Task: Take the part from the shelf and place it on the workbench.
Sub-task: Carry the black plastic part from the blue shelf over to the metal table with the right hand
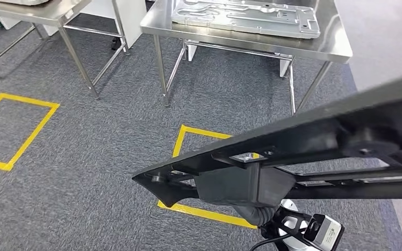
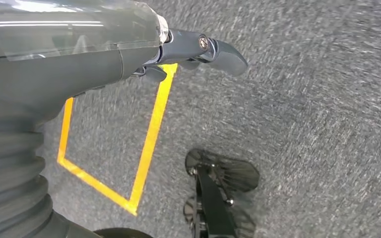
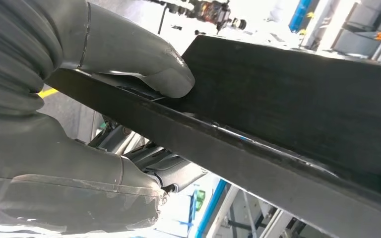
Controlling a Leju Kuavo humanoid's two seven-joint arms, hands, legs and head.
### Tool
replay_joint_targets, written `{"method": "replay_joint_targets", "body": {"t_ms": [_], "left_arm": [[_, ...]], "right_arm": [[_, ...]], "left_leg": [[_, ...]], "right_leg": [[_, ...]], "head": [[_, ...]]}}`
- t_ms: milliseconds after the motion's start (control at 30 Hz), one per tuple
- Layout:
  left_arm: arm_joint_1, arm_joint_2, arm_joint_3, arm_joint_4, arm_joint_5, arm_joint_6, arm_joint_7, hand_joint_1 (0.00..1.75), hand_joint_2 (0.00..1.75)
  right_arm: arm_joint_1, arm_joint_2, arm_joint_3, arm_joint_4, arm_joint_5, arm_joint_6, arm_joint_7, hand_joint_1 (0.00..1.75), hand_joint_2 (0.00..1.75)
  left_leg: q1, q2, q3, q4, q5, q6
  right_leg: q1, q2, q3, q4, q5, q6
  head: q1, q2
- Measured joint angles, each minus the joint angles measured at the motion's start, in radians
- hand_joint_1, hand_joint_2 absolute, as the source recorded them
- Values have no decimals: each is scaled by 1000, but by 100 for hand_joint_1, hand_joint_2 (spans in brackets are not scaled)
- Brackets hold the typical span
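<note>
Right hand (image 3: 104, 94) clamped on black part (image 1: 303, 151), thumb (image 3: 144, 64) pressed flat on its top face, other fingers wrapped under the edge; part held tilted in the air across the head view, above grey carpet (image 1: 99, 136) and a yellow tape square (image 1: 180, 146). Left hand (image 2: 129, 54) hung over the carpet beside another yellow tape square (image 2: 149, 144), nothing in it, fingers mostly hidden, apart or together impossible to tell. Steel workbench (image 1: 340, 49) stood ahead, well apart from the part, with a silver metal plate (image 1: 246, 15) lying on it.
</note>
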Motion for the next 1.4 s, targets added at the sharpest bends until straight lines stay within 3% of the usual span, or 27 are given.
{"method": "replay_joint_targets", "body": {"t_ms": [67,100,133,200,267,300,367,400,467,533,567,600,633,667,733,800,900,967,1067,1100,1133,1167,1233,1267,1300,1400], "left_arm": [[5,0,1,0,1,0,-5,0,175],[8,0,1,0,1,0,-6,0,175],[8,0,1,0,1,-1,-8,0,175],[7,-1,1,0,1,-4,-10,0,175],[7,-2,1,0,0,-7,-12,0,175],[7,-2,1,0,-1,-8,-14,0,175],[5,-2,1,0,-2,-9,-17,0,175],[4,-2,1,0,-3,-9,-18,0,175],[3,-2,1,0,-4,-9,-20,0,175],[7,-3,1,0,-5,-9,-20,0,175],[10,-3,1,0,-5,-9,-19,0,175],[13,-3,1,0,-5,-9,-19,0,175],[14,-3,1,0,-5,-10,-18,0,175],[15,-2,1,0,-5,-11,-17,0,175],[12,-2,1,0,-5,-16,-15,0,175],[8,-1,1,0,-5,-23,-15,0,175],[5,1,1,0,-6,-34,-15,0,175],[5,1,1,0,-7,-39,-16,0,175],[6,3,1,0,-10,-43,-16,0,175],[6,3,1,0,-10,-44,-16,0,175],[6,3,1,0,-10,-44,-16,0,175],[6,3,1,0,-10,-44,-15,0,175],[6,3,1,0,-10,-44,-15,0,175],[5,4,1,0,-10,-45,-15,0,175],[5,4,1,0,-10,-45,-15,0,175],[2,5,1,0,-9,-45,-12,0,175]], "right_arm": [[10,0,1,0,10,-4,-1,175,175],[16,0,1,0,13,-4,-1,175,175],[20,0,1,1,16,-4,-1,175,175],[23,-1,1,1,18,-4,-1,175,175],[23,-1,1,0,18,-4,-1,175,175],[25,-1,1,-1,18,-4,-1,175,175],[34,-1,1,-5,21,-6,-1,175,175],[43,-1,1,-9,24,-7,-1,175,175],[56,-1,1,-18,29,-9,-1,175,175],[67,-2,1,-24,33,-10,-1,175,175],[73,-2,1,-25,36,-11,-1,175,175],[81,-3,1,-27,39,-13,-1,175,175],[87,-3,1,-29,42,-16,-1,175,175],[91,-3,1,-32,46,-18,-1,175,175],[92,-4,1,-37,52,-23,-1,175,175],[88,-4,1,-40,54,-25,-1,175,175],[78,-4,1,-43,54,-29,-1,175,175],[68,-4,1,-45,54,-34,-1,175,175],[52,-4,1,-45,52,-37,-1,175,175],[49,-4,1,-43,50,-37,-1,175,175],[45,-4,1,-40,48,-37,-1,175,175],[41,-4,1,-38,47,-36,-1,175,175],[33,-4,1,-36,46,-36,-1,175,175],[30,-4,1,-36,46,-36,-1,175,175],[26,-4,1,-35,46,-36,-1,175,175],[16,-4,1,-33,41,-36,-1,175,175]], "left_leg": [[-2,23,0,0,-2,3],[-2,36,0,0,-3,2],[-2,48,1,0,-5,1],[-3,69,6,0,-9,-3],[-7,87,13,1,-15,-12],[-9,96,16,1,-17,-18],[-10,115,23,-2,-21,-30],[-9,115,26,-1,-25,-36],[-6,78,13,43,-59,-46],[-3,27,-43,168,-125,-50],[-2,16,-78,237,-152,-51],[-2,12,-102,280,-161,-52],[-2,10,-109,287,-148,-51],[-2,9,-98,251,-116,-49],[-3,2,-43,112,-39,-41],[-7,-6,-7,21,-8,-30],[-8,-6,-2,4,-8,-13],[-4,-2,5,-4,-6,-2],[-3,6,10,-6,-10,6],[-3,9,12,-6,-13,5],[-3,11,16,-5,-17,4],[-3,12,23,-5,-22,1],[-2,14,40,-6,-34,-6],[-4,15,46,-5,-41,-11],[-5,16,50,-6,-47,-17],[-7,21,63,-15,-60,-35]], "right_leg": [[-5,-22,-64,125,-56,8],[-7,-24,-81,155,-60,10],[-9,-28,-78,145,-45,11],[-8,-53,-12,20,23,7],[-1,-89,52,-100,64,-5],[3,-97,64,-126,69,-12],[7,-80,62,-133,69,-23],[5,-68,64,-137,71,-29],[-2,-48,71,-147,76,-42],[-4,-25,74,-151,78,-50],[-2,-12,74,-150,78,-52],[0,-1,74,-148,77,-54],[1,10,75,-147,76,-55],[2,20,77,-144,74,-54],[3,34,80,-139,68,-50],[5,42,79,-134,63,-41],[3,43,75,-133,59,-23],[2,18,60,-96,36,-11],[-6,-19,-40,89,-46,7],[-10,-22,-71,138,-56,11],[-13,-24,-85,153,-47,14],[-15,-26,-78,128,-18,15],[-17,-36,-16,-5,59,12],[-15,-40,13,-66,81,7],[-11,-43,33,-105,90,0],[-6,-38,45,-125,77,-22]], "head": [[0,0],[0,0],[0,0],[0,0],[0,0],[0,0],[0,0],[0,0],[0,0],[0,0],[0,0],[0,0],[0,0],[0,0],[0,0],[0,0],[0,0],[0,0],[0,0],[0,0],[0,0],[0,0],[0,0],[0,0],[0,0],[0,0]]}}
